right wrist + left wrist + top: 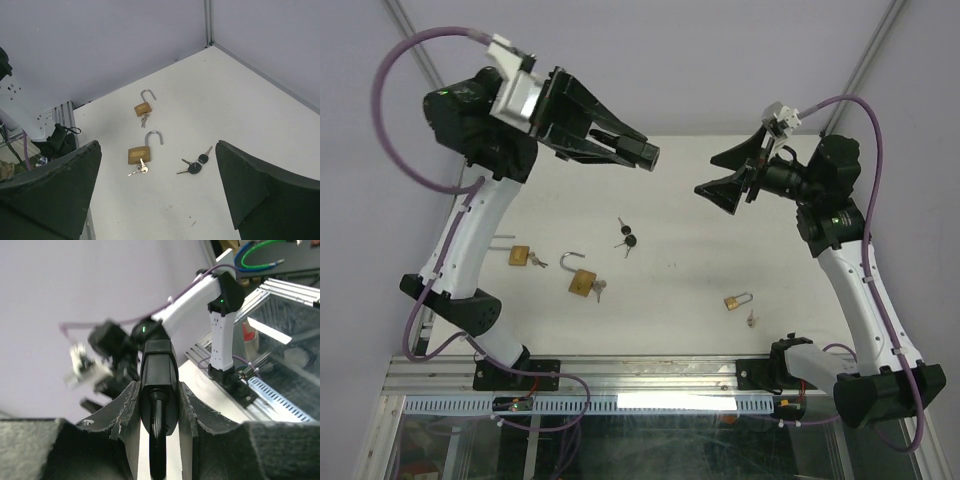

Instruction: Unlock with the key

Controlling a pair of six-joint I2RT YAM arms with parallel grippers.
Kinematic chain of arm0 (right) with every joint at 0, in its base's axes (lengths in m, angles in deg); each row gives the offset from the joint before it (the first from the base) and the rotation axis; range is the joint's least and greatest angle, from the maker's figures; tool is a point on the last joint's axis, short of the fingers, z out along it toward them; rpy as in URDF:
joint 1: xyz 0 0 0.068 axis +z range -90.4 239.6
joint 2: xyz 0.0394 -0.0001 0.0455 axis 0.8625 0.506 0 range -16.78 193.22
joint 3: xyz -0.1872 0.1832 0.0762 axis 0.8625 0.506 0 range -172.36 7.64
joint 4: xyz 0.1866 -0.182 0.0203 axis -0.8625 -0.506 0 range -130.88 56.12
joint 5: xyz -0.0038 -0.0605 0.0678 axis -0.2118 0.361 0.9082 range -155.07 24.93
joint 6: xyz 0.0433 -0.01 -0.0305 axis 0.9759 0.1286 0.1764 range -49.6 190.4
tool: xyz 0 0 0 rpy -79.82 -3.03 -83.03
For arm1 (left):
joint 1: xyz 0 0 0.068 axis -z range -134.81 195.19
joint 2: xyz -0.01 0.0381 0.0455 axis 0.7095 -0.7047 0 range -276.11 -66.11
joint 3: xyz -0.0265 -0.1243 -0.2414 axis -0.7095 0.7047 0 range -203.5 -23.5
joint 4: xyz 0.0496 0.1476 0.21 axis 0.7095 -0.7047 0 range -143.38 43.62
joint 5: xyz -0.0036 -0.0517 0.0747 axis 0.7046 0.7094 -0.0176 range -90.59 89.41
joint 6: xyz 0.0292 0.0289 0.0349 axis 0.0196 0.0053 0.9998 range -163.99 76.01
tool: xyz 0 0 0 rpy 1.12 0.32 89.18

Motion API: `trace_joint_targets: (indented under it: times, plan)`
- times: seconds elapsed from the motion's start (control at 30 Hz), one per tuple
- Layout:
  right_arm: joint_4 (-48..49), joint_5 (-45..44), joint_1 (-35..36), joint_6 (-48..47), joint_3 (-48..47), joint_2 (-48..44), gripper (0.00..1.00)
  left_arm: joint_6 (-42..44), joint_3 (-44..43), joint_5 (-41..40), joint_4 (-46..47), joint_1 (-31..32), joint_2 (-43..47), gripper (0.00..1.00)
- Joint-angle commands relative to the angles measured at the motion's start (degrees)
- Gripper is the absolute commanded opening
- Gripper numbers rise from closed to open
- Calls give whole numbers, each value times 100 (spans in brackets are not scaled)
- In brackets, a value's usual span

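Note:
My left gripper is raised above the table's far middle and shut on a black padlock. In the left wrist view the padlock's body sits clamped between the fingers, with its dark shackle running toward the camera. My right gripper hangs open in the air opposite, facing the padlock with a gap between them and nothing in its jaws. A bunch of black-headed keys lies on the table below; in the right wrist view these keys show between the wide-open fingers.
Two brass padlocks with open shackles and keys in them lie on the left of the table; they also show in the right wrist view. A small shut brass padlock and a loose key lie front right.

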Motion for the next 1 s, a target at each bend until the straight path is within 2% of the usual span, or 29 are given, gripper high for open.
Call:
trace_joint_targets:
  times: [0.0,0.07,0.1,0.2,0.3,0.4,0.63,0.97]
  plan:
    - [915,3,-16,265,106,142,99,-909,-2090,739,-149,181,-749,0]
    - [946,103,3,331,-24,313,99,-1332,-2823,836,-248,270,-1102,0]
    - [893,133,13,337,-127,386,99,-1494,-2899,848,-276,324,-1148,0]
    - [686,188,86,228,-399,509,99,-1858,-2482,623,-521,455,-979,0]
    - [368,78,230,-109,-476,457,99,-2889,-1645,344,219,495,-710,0]
    - [117,-273,438,-404,-294,357,99,-2837,-1129,258,32,494,-394,0]
    - [341,-1114,602,-410,703,103,99,-2800,-1345,236,-874,578,-478,0]
    - [840,-1335,606,-438,1463,-142,99,-2541,-1572,503,-1502,753,-559,0]
